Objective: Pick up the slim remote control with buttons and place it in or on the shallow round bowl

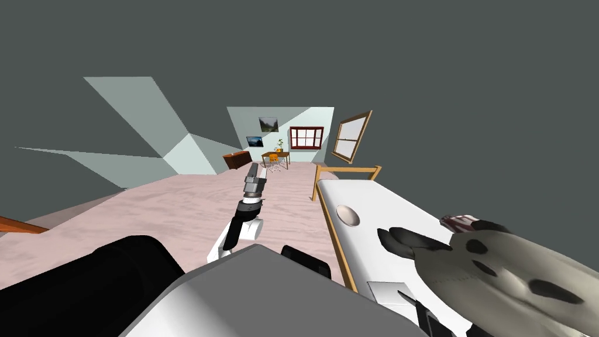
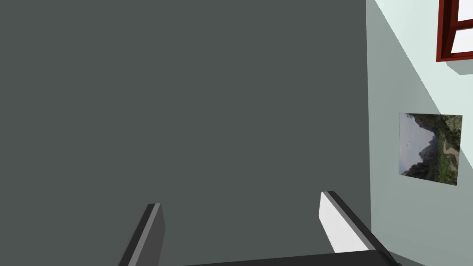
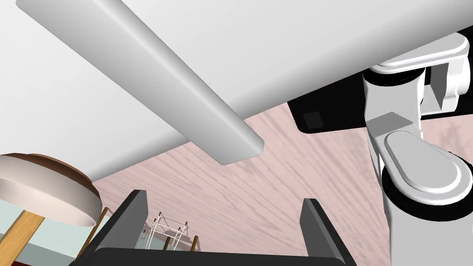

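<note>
Right claw (image 3: 224,198) is spread wide, empty, hovering near the slim grey remote (image 3: 156,78) at the white bed's (image 3: 286,41) edge. The bowl (image 3: 46,194) sits further along. Left claw (image 2: 241,199) is spread too.

Nothing readable is showing in any view: no text, labels, brands, numbers or signs.
</note>
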